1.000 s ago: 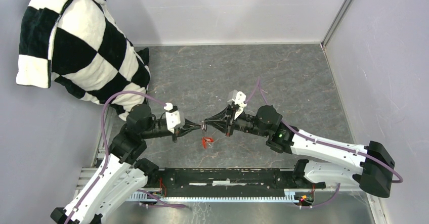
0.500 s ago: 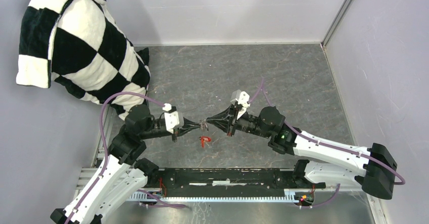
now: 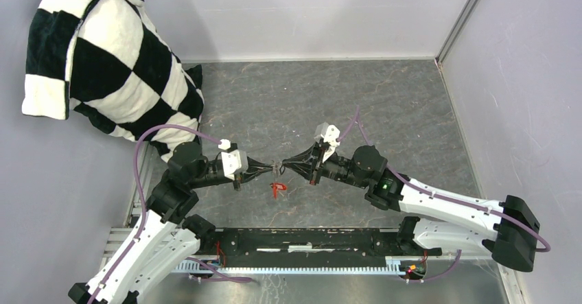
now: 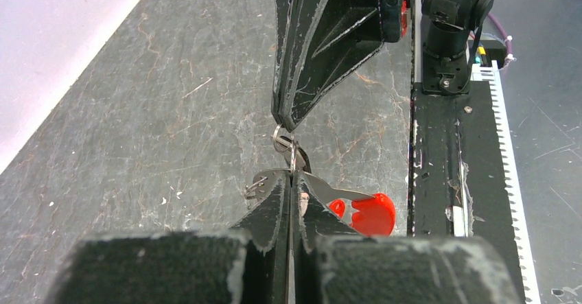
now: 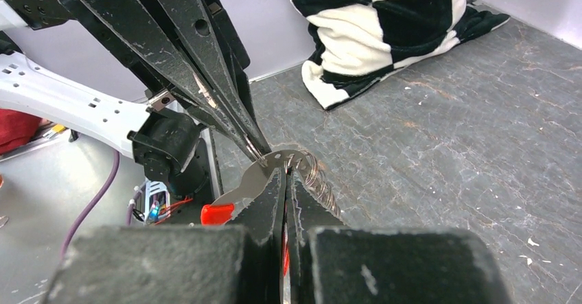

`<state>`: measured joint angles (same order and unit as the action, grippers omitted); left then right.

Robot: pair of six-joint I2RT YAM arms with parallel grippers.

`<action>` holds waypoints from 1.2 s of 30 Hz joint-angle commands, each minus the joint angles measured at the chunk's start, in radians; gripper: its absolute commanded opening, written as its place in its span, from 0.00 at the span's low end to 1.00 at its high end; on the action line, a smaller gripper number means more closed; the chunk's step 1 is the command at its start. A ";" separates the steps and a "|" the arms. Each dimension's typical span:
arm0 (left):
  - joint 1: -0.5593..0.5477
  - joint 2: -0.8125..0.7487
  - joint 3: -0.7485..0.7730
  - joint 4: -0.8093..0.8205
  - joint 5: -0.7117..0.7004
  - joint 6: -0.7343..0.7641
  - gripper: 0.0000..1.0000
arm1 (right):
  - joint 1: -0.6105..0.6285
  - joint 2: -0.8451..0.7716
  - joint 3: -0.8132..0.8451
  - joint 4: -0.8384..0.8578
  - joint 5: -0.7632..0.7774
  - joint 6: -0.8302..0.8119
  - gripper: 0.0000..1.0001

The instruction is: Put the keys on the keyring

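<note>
My two grippers meet tip to tip above the near middle of the grey table (image 3: 309, 105). My left gripper (image 3: 271, 167) (image 4: 292, 180) is shut on a thin silvery piece seen edge-on, with a black head (image 4: 304, 162) beside it, which looks like the black-headed key. The keyring's small ring (image 4: 280, 138) sits at the tips of my right gripper (image 3: 283, 166) (image 5: 285, 172). That gripper is shut on this thin ring. The chain (image 5: 317, 179) and red fob (image 3: 277, 190) (image 4: 370, 213) hang below. I cannot pick out the red-headed key.
A black-and-white chequered cushion (image 3: 103, 64) leans in the far left corner and shows in the right wrist view (image 5: 384, 22). A black rail (image 3: 309, 239) runs along the near edge. Grey walls close the back and right side (image 3: 528, 77).
Both grippers stayed tip to tip and hardly moved. The hanging red fob moved a little. Neither gripper opened.
</note>
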<state>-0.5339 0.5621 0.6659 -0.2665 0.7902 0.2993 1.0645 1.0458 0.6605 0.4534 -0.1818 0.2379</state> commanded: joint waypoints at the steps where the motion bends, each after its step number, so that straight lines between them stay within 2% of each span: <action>1: -0.001 -0.007 -0.004 0.058 -0.013 -0.037 0.02 | -0.003 -0.044 0.003 0.024 0.005 -0.027 0.01; 8: -0.001 0.011 -0.007 0.058 -0.046 -0.048 0.02 | -0.003 -0.014 0.039 0.029 -0.102 -0.018 0.00; 15: -0.002 0.010 -0.008 0.053 -0.042 -0.048 0.02 | -0.003 0.022 0.069 0.047 -0.129 -0.017 0.00; 36: -0.001 -0.004 -0.012 0.042 -0.018 -0.012 0.02 | -0.002 0.031 0.085 0.034 -0.038 -0.029 0.00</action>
<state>-0.5343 0.5671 0.6510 -0.2596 0.7601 0.2871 1.0641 1.0779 0.6994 0.4606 -0.2481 0.2199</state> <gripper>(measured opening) 0.033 0.010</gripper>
